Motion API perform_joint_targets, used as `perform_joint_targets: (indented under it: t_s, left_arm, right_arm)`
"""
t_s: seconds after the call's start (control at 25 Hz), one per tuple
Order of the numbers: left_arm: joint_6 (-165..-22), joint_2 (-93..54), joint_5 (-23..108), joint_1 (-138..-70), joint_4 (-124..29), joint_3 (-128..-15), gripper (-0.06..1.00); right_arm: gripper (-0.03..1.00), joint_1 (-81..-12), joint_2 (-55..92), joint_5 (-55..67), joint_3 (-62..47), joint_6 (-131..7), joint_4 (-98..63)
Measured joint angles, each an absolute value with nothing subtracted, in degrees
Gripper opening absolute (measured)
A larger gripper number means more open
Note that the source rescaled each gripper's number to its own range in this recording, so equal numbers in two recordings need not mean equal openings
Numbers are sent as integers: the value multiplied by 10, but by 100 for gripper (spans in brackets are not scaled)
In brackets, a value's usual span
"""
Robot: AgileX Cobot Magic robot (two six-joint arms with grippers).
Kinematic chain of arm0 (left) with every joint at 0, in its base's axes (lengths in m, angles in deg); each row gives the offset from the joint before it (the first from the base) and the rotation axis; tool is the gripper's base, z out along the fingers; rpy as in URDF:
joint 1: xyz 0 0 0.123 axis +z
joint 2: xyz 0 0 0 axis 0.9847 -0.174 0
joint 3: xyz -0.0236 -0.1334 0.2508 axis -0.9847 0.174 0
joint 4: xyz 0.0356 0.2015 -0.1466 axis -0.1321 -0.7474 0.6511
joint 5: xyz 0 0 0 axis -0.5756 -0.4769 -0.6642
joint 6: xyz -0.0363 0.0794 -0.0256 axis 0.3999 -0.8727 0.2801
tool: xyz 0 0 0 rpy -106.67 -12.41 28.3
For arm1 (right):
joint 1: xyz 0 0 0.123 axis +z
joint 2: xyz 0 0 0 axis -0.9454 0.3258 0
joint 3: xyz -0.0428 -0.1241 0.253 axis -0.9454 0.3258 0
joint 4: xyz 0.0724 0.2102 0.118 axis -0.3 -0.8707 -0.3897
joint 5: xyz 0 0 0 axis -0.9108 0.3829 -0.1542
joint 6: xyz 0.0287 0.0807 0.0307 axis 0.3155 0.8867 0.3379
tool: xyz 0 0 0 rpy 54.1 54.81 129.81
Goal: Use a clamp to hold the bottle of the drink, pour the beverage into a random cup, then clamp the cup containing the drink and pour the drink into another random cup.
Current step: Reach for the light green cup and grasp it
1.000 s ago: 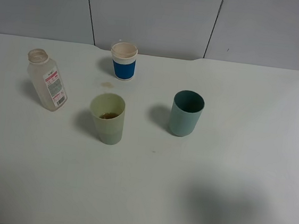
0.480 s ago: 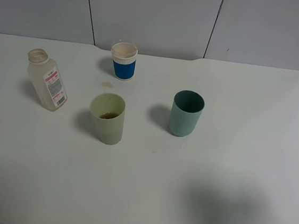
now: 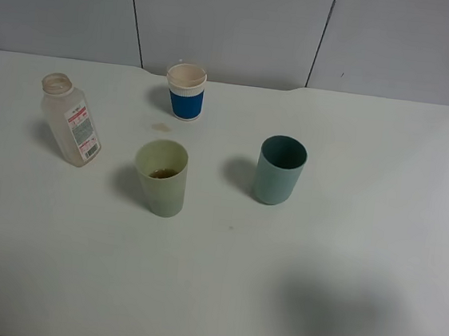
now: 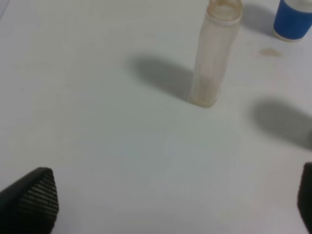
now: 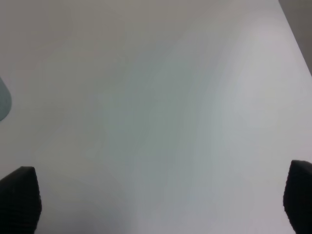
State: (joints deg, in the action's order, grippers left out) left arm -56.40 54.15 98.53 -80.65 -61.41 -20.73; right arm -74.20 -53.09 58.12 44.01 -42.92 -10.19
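Plainly, the green cup is the hub: it stands upright on the table with a little brown drink at its bottom, so the first pour looks done. The bottle stands uncapped to the left of it and a bit farther back, near-empty by the look, probably parked out of the way. The teal cup waits empty to the right of the green cup, apart from it, which leaves room for a clamp and a tilt. Behind the green cup sits the blue cup, with a brown spot between the two.

The left hand and right hand both gape wide and hold nothing, each well clear of the green cup.

Count: one bottle, three cups, one spot, two hands.
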Motion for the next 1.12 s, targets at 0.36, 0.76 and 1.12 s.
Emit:
perform_joint_targets:
  t_s: [0.36, 0.76, 1.12]
  left_arm:
    - [-564, 542, 985, -806, -614, -207, 100]
    - [-565, 542, 985, -806, -614, -207, 100]
    - [-565, 542, 986, -806, -614, -207, 100]
  right_arm:
    - [100, -742, -531, 581, 440, -429, -102]
    - [100, -742, -531, 581, 440, -429, -102]
    - [100, -742, -531, 581, 440, -429, -102]
